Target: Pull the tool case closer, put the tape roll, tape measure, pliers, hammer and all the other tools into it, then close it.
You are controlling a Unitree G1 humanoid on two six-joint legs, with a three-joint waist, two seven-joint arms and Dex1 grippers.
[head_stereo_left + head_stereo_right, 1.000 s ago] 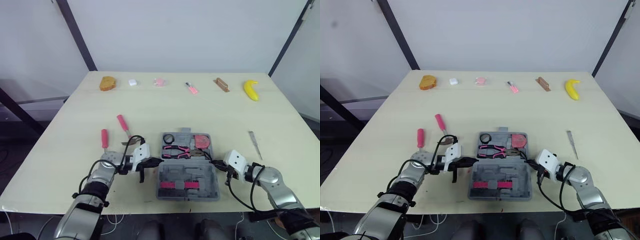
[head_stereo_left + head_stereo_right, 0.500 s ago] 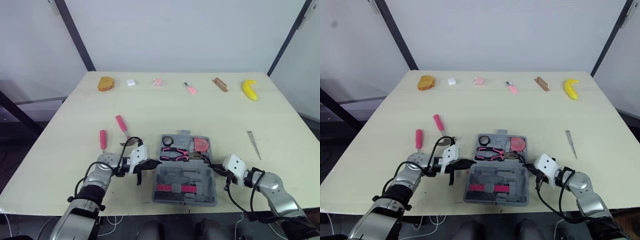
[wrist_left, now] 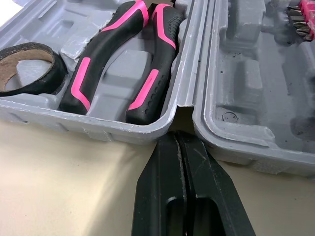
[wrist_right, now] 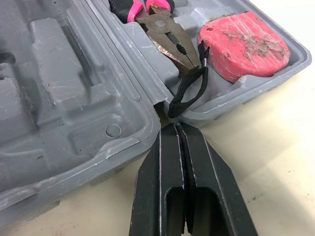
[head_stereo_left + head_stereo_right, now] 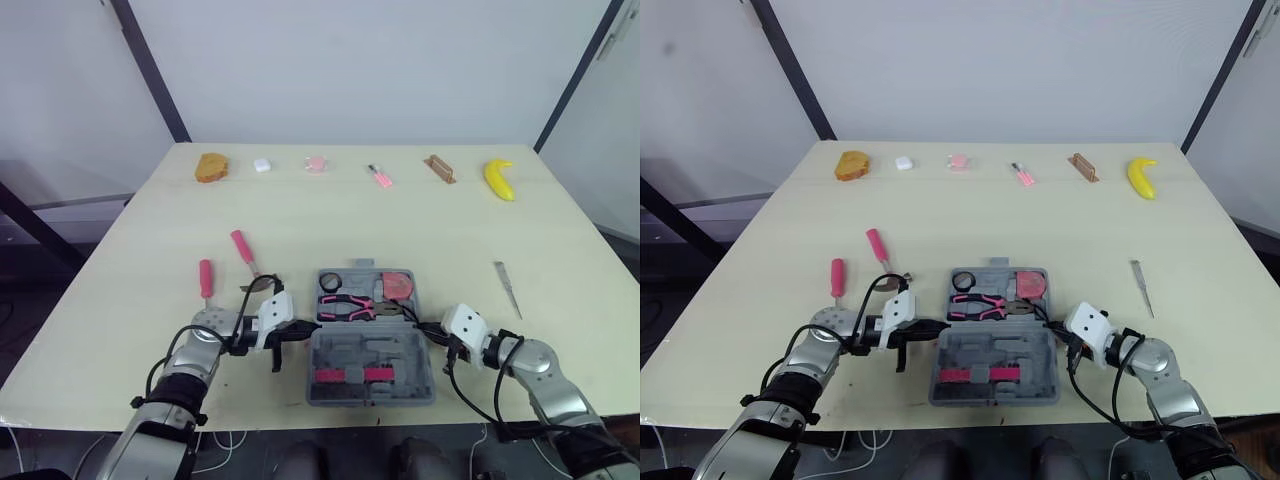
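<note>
The grey tool case [image 5: 372, 352] lies open near the table's front edge. Its far half holds a black tape roll [image 5: 335, 279], pink-handled pliers [image 5: 350, 303] and a red tape measure [image 5: 400, 285]. The near half carries a pink bit strip [image 5: 350, 375]. My left gripper [image 5: 302, 325] is shut, its tips against the case's left side at the hinge [image 3: 183, 105]. On the right side my right gripper [image 5: 428, 328] is shut too, tips at the hinge notch [image 4: 160, 105] beside the tape measure's black strap [image 4: 189, 91]. Two pink-handled tools [image 5: 207, 278] [image 5: 243, 247] lie on the table left of the case.
A slim metal tool [image 5: 509, 287] lies to the right of the case. Along the far edge sit a piece of bread [image 5: 212, 167], a white block [image 5: 262, 164], a pink item [image 5: 317, 163], a small pink tool [image 5: 381, 176], a brown block [image 5: 440, 168] and a banana [image 5: 498, 178].
The case has slid slightly nearer and squared up to the front edge. Both grippers stayed shut at its sides, and the right arm drew in a little.
</note>
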